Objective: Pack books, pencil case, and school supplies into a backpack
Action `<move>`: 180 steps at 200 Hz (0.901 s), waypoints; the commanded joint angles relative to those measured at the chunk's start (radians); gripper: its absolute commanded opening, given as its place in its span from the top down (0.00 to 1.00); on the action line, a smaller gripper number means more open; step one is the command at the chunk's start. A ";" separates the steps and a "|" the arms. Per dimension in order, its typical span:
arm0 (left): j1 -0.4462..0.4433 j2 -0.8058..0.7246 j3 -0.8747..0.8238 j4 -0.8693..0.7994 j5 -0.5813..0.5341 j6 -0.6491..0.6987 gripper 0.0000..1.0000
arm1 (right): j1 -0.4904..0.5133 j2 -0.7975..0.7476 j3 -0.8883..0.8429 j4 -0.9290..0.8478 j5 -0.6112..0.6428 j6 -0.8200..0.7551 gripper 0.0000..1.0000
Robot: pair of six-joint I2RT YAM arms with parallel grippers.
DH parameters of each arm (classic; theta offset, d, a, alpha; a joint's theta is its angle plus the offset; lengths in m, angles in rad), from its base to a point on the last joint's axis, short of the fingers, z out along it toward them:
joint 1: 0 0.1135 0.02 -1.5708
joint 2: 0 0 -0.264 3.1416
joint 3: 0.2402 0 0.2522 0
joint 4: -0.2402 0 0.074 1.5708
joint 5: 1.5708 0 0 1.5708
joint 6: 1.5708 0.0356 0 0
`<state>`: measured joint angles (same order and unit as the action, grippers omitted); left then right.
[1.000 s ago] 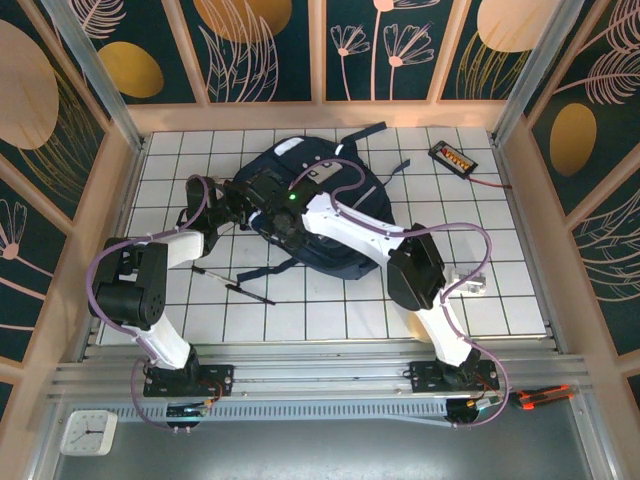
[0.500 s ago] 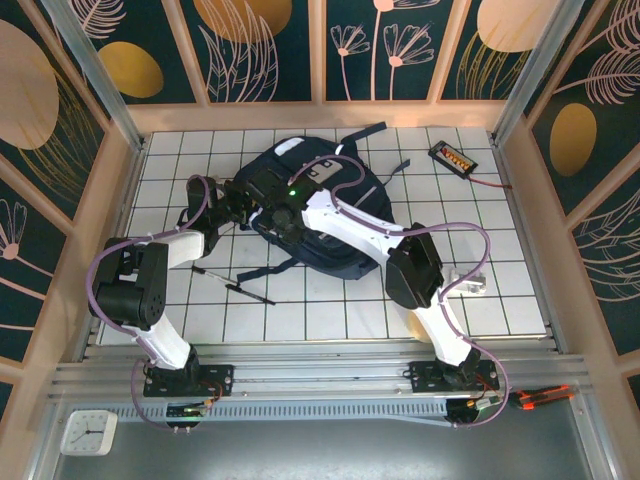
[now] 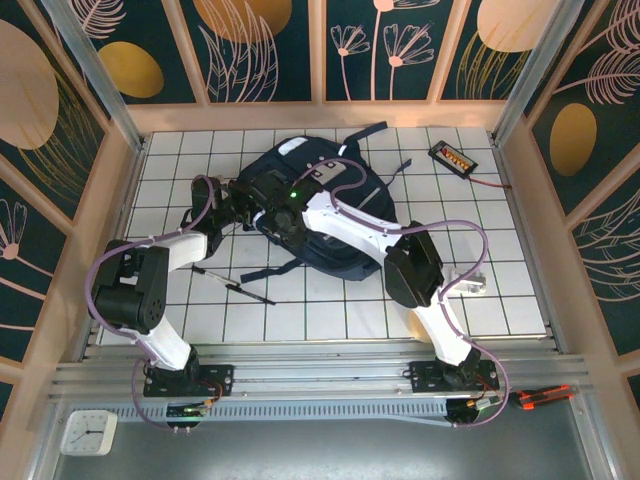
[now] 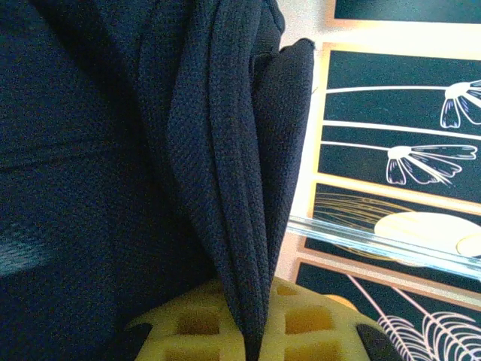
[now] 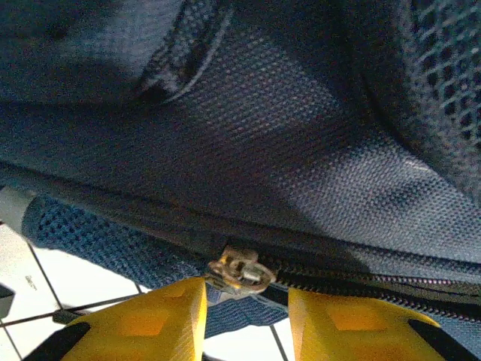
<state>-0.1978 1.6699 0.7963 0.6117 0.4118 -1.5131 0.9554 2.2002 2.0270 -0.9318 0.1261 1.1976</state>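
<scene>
The backpack [image 3: 372, 203] lies on the tiled table, and the left gripper [image 4: 252, 316] is clamped on a bunched fold of its dark fabric at its left side. At the backpack's near-left edge the right gripper [image 5: 248, 301] has its yellow fingers [image 5: 161, 320] apart, with the metal zip pull [image 5: 239, 272] sitting just beyond the gap between them. Two pens lie near-left of the backpack, and a black device [image 3: 453, 157] with orange buttons lies to its far right

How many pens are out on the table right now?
2: a black pen and a white one with black ends lie on the white tiles on the near side of the backpack, beside the left arm. Others may be hidden under the backpack.
</scene>
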 commanded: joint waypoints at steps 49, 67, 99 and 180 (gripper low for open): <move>-0.014 -0.053 0.012 0.135 0.053 -0.071 1.00 | -0.023 -0.043 -0.094 0.026 0.060 0.016 0.81; -0.014 -0.053 0.012 0.135 0.053 -0.071 1.00 | -0.026 -0.046 -0.086 0.030 0.067 0.003 0.86; -0.013 -0.054 0.005 0.132 0.052 -0.067 1.00 | -0.028 -0.062 -0.060 0.015 0.083 -0.024 1.00; -0.014 -0.048 0.018 0.134 0.045 -0.065 1.00 | -0.063 -0.291 -0.352 0.297 -0.061 -0.082 0.01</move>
<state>-0.2024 1.6695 0.7925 0.6254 0.4091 -1.5215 0.9092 1.9518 1.7092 -0.7311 0.0868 1.1450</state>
